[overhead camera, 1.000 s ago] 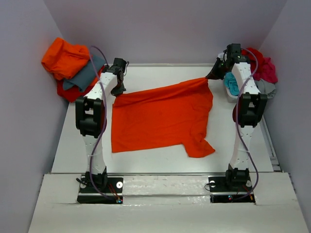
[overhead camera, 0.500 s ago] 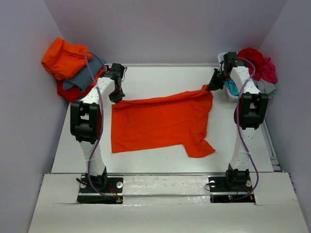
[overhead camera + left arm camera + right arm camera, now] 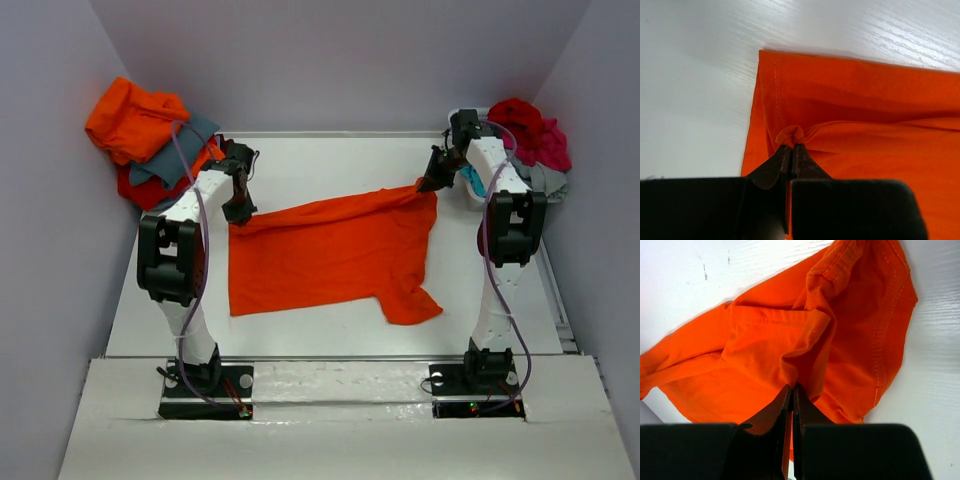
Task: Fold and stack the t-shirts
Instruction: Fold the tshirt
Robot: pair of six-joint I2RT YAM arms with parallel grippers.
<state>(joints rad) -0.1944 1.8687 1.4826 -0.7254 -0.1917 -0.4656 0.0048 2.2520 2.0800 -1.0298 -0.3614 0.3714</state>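
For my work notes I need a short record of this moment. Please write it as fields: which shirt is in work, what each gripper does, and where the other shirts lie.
shirt in work: orange t-shirt, lying mostly flat on the table
left gripper: shut on the shirt near its far left corner
right gripper: shut on bunched cloth at the shirt's far right end
far left: pile of shirts, orange, grey and red
far right: heap of shirts, red, crimson, turquoise and grey
fold: being made
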